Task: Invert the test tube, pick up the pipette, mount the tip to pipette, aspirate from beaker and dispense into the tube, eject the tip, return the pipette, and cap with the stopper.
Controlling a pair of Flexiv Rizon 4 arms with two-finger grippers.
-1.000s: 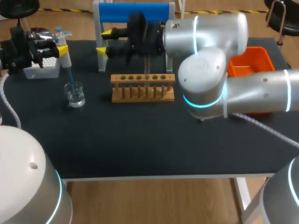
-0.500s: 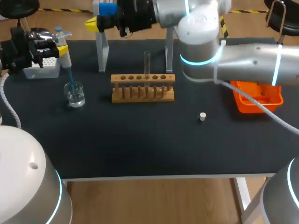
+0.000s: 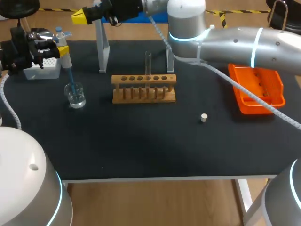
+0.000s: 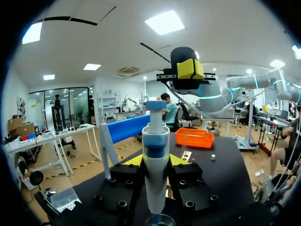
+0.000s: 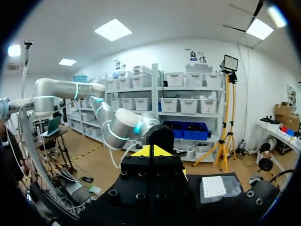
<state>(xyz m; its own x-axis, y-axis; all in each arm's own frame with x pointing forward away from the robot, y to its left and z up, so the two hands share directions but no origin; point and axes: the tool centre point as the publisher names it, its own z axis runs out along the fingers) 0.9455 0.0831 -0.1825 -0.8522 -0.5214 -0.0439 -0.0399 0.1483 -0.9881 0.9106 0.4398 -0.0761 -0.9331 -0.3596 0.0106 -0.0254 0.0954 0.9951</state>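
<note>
From the head camera, the left claw (image 3: pixel 55 49) pinches the pipette (image 3: pixel 66 57) upright at the left of the desk (image 3: pixel 141 141). Its blue tip (image 3: pixel 70 79) dips into the beaker (image 3: pixel 75 95), and the test tube (image 3: pixel 148 63) stands vertical in the wooden rack (image 3: pixel 143 89), well off to that claw's right. The left wrist view shows the white-and-blue pipette gripped from both sides, the beaker's glass rim directly below. In the right wrist view, the right claw (image 5: pixel 150 151) has its yellow tips pressed together on nothing, raised clear of the desk.
</note>
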